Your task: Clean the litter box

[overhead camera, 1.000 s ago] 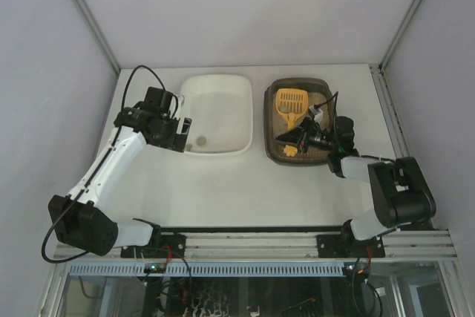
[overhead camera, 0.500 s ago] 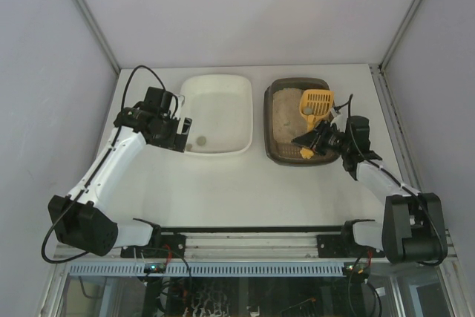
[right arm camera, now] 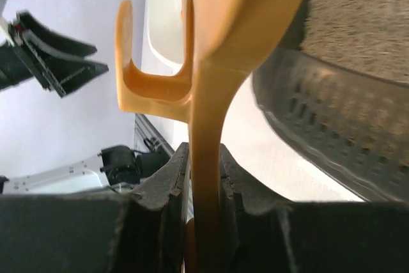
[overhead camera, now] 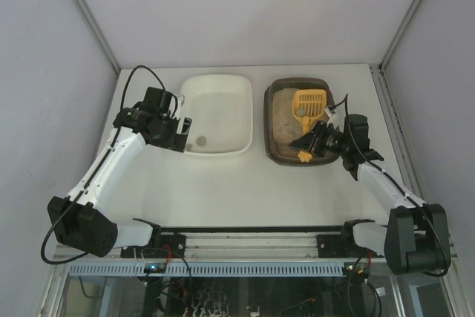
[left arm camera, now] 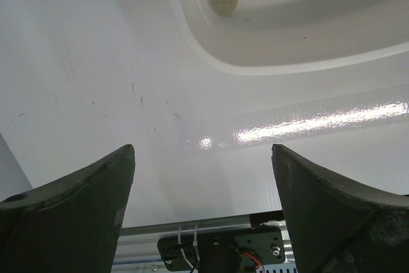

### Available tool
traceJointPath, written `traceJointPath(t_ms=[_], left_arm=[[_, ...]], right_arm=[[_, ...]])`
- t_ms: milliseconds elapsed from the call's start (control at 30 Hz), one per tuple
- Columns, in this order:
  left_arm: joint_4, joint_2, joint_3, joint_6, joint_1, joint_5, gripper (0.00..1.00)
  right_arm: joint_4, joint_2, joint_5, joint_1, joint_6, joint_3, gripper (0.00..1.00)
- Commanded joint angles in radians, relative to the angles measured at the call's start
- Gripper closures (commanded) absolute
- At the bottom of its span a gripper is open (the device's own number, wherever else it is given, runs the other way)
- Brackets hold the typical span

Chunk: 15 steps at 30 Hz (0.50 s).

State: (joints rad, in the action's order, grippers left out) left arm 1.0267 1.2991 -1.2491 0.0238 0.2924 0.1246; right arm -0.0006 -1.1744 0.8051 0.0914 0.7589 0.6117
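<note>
Holding: right gripper (overhead camera: 310,142) clamped on scoop (overhead camera: 309,102) handle, fingers (right arm camera: 160,202) squeezed onto both sides of it, no gap left
scoop: yellow, slotted head lies over the far right part of the box (overhead camera: 269,120), handle runs back toward the near rim, hook end just at that rim; cannot tell if head touches the litter (overhead camera: 284,116)
box: dark brown tray, right half of table (overhead camera: 223,183), just right of tub (overhead camera: 223,105) with a narrow gap between, not touching; beige litter inside; wrist view shows its ribbed dark side right beside the handle
left gripper (overhead camera: 182,133): jaws spread wide, nothing between them, at near-left corner of tub, over bare table; wrist view shows tub rim beyond the fingertips
tub: white, rounded, left of box, about same size; two small greenish clumps (left arm camera: 225,2) in its near-left corner, close together, not touching
right arm: reaches in from the near right, wrist just off the box's right rim
left arm: stretched from near left up to tub's left side
</note>
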Motion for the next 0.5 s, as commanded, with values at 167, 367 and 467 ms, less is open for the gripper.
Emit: traceJointPath(t_ms=[167,367,467], left_arm=[[-0.017,-0.026,0.016,-0.005,0.003,-0.019,0.09],[-0.019,-0.03,0.018,-0.005,0.003,-0.017,0.09],[-0.021,-0.031,0.005,-0.003,0.003,0.031,0.09]], right_arm=[[0.189,0.021,0.084,-0.094,0.126,-0.064,1.0],[-0.004,0.005,-0.009,0.041,-0.043,0.051,1.0],[-0.195,0.002,-0.184,0.096,-0.166,0.141,1.0]])
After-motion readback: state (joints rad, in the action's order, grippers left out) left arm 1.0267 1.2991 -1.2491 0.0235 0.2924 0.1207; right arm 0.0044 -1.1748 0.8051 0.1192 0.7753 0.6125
